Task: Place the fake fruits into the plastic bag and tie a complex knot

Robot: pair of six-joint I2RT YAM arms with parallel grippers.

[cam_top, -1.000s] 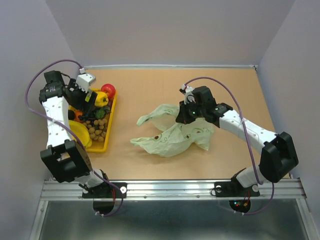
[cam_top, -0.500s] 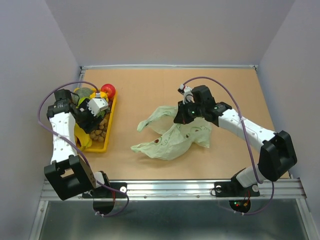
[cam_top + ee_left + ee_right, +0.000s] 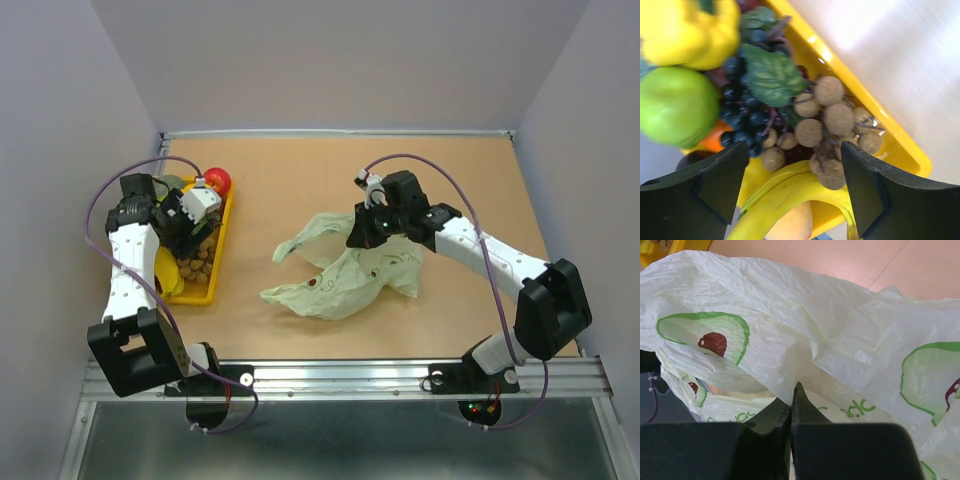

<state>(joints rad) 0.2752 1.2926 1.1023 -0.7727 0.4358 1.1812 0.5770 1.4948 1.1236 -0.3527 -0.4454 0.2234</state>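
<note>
Plastic bag [image 3: 805, 325] seemingly pinched in right hand [image 3: 791, 392]; left hand [image 3: 797, 185] over fruits [image 3: 822, 120].

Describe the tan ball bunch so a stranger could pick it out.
Look at the yellow tray on the left side of the table. Against its wall nearest the table's middle, between the dark grapes and the banana, lies the bunch of tan-brown balls. Only it is a cluster of dull, rough beige spheres.
</note>
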